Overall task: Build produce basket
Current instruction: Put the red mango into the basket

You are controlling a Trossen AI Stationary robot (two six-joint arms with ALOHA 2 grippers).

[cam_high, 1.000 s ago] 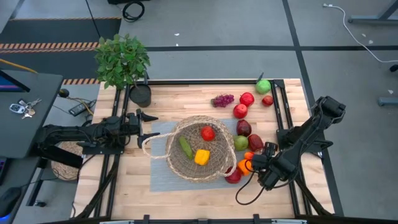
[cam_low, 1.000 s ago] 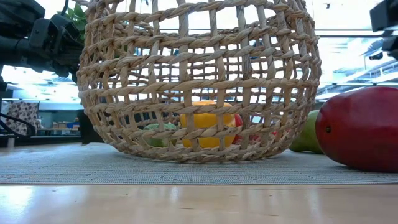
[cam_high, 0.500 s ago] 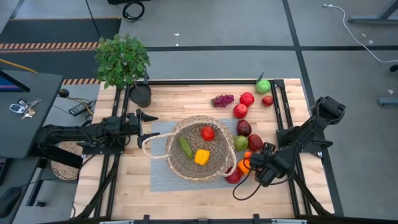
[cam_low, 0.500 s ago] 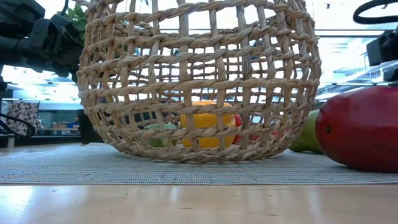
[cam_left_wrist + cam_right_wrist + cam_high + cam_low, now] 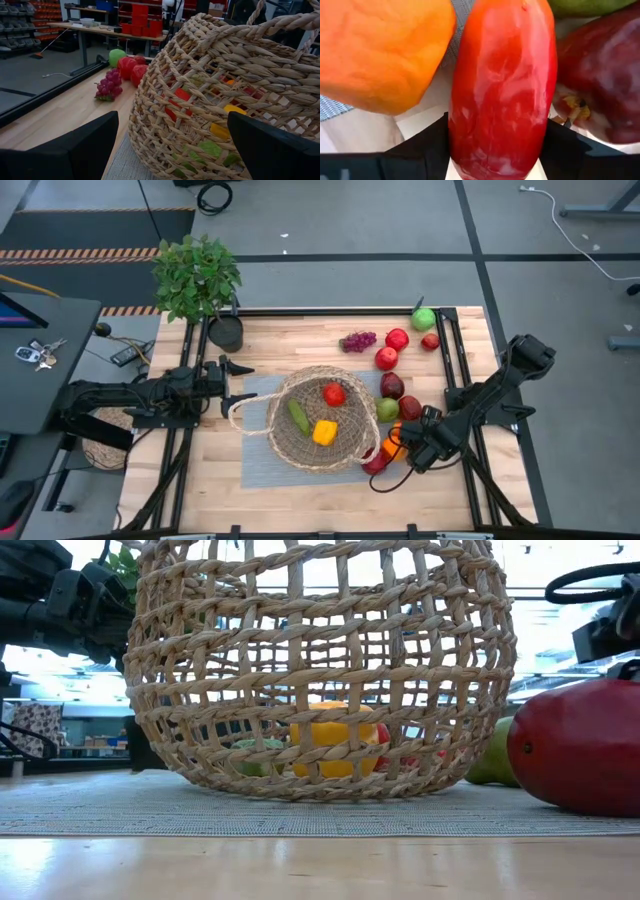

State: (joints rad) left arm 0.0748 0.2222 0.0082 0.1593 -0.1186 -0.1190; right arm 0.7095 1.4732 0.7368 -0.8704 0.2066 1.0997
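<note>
- Pinched between my right gripper [image 5: 495, 150] fingers is a glossy, elongated red fruit [image 5: 502, 85]; its long axis runs straight away from my wrist, between the two fingers.
- Just beside it lie an orange piece [image 5: 380, 50] and a dark red fruit [image 5: 600, 85], crowded at the basket's right side.
- My grip looks set for lifting it into the large round tan wicker basket [image 5: 280, 442], which already holds red, green and yellow pieces.
- My left gripper [image 5: 228, 383] waits, fingers spread, at the basket's looped handle, likely to steady it.
</note>
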